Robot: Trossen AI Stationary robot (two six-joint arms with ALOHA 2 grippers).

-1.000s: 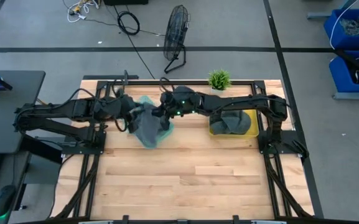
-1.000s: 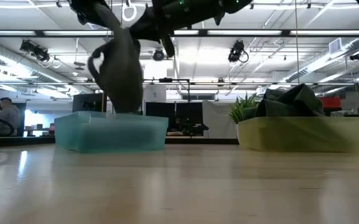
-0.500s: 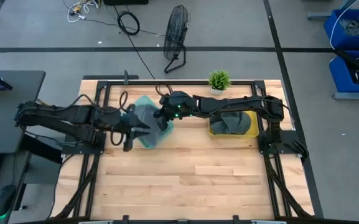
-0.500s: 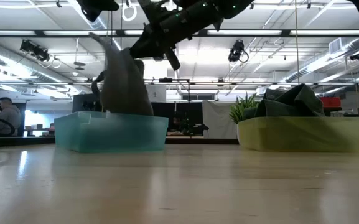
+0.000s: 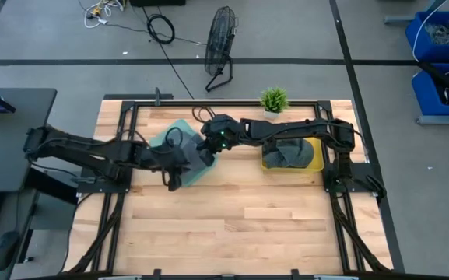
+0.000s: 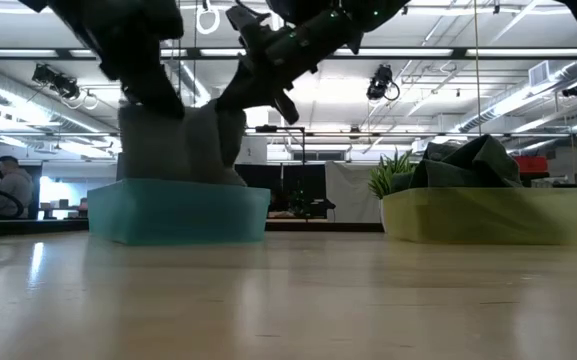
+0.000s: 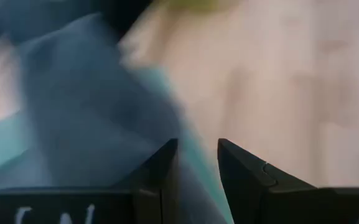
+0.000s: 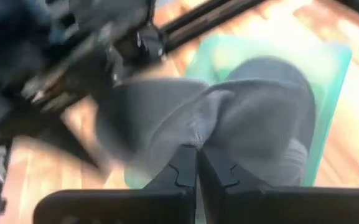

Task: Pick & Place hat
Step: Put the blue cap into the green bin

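Note:
A grey hat (image 5: 195,173) sits bunched in a translucent teal bin (image 5: 160,138) on the table's far left part; in the low view the hat (image 6: 183,145) rises above the bin's wall (image 6: 178,212). My right gripper (image 8: 198,162) reaches in from the right and is shut on the hat (image 8: 260,106). My left gripper (image 7: 195,168) hovers at the bin's near left side, open by a narrow gap, with the hat (image 7: 86,106) just beyond its fingers. My right gripper pinches a raised fold of the hat's top (image 8: 199,138) between its two fingers, slanting down from the table's right side. The hat's lower part rests in the teal bin, and the cloth bunches slack below the hold. My left gripper: I cannot tell whether it touches the hat.
A yellow bin (image 5: 311,159) holding more dark hats (image 6: 473,160) stands to the right, under the right arm. A small potted plant (image 5: 274,99) sits at the far edge. The wooden table's near half (image 5: 232,225) lies bare.
The hat hung high between both grippers and has come down: its lower part now rests bunched in the teal bin. My right gripper has moved down with it. My left gripper has swung toward the table's near edge and then to the right.

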